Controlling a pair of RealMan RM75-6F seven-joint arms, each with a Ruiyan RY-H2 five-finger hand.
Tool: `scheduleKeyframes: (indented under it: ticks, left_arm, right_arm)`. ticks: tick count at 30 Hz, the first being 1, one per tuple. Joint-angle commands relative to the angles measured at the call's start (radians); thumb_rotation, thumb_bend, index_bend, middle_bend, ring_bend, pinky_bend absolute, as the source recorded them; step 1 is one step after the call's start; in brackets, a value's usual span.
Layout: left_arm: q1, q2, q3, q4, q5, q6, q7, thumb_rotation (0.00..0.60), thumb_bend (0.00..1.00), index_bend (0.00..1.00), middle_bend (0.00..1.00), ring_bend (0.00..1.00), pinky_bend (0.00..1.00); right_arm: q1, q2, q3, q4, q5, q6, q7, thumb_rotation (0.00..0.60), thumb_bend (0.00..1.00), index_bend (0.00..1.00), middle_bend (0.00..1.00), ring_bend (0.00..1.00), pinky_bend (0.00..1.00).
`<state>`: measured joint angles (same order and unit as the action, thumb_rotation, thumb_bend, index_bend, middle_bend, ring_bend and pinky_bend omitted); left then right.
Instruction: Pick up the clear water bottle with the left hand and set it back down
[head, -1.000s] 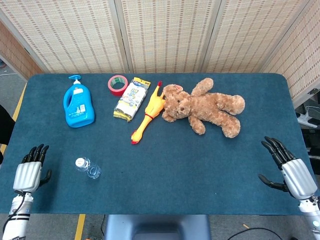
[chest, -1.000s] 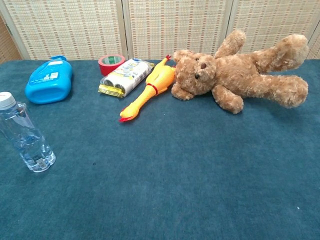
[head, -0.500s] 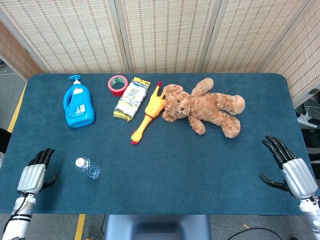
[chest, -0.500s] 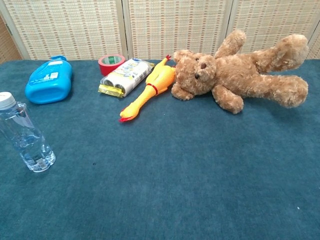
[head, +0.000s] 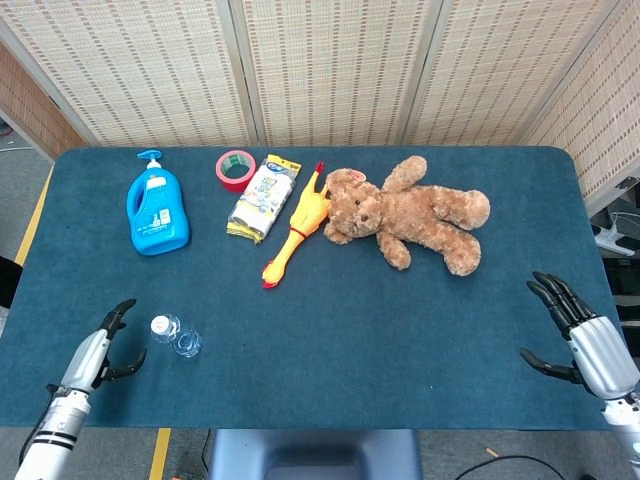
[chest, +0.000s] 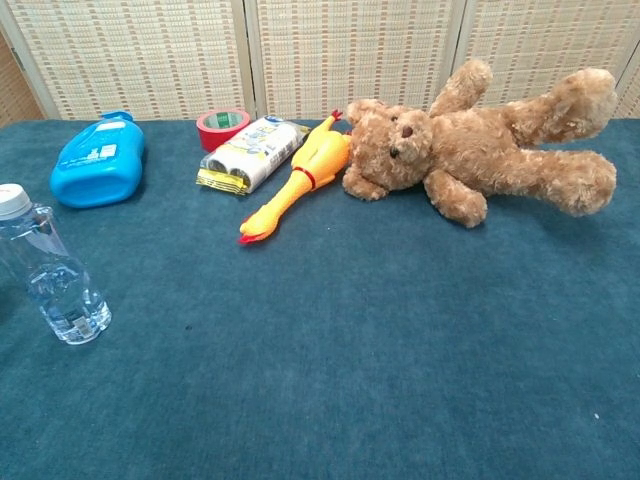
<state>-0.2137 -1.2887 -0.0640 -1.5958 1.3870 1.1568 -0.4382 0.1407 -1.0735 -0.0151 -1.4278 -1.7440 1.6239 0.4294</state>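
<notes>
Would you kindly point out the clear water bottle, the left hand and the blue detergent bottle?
clear water bottle (chest: 55, 275), chest view, on its transparent body.
left hand (head: 100, 350), head view, on the back of the hand.
blue detergent bottle (head: 158, 212), head view, on its label.

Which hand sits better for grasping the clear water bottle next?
Left. The left hand, fingers apart, sits just beside the upright clear plastic water bottle, while the right hand waits open at the table's right edge.
</notes>
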Motion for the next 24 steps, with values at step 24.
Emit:
scheduleKeyframes:
  ticks: [24]
  left_arm:
    - [-0.053,-0.258,-0.020,0.097,0.032,0.027,-0.112,0.600,0.40,0.00,0.00,0.00,0.18]
  right_arm:
    - [0.005,0.003,-0.008,0.006,-0.007,-0.006,0.009,0.600,0.14,0.00,0.00,0.00,0.26]
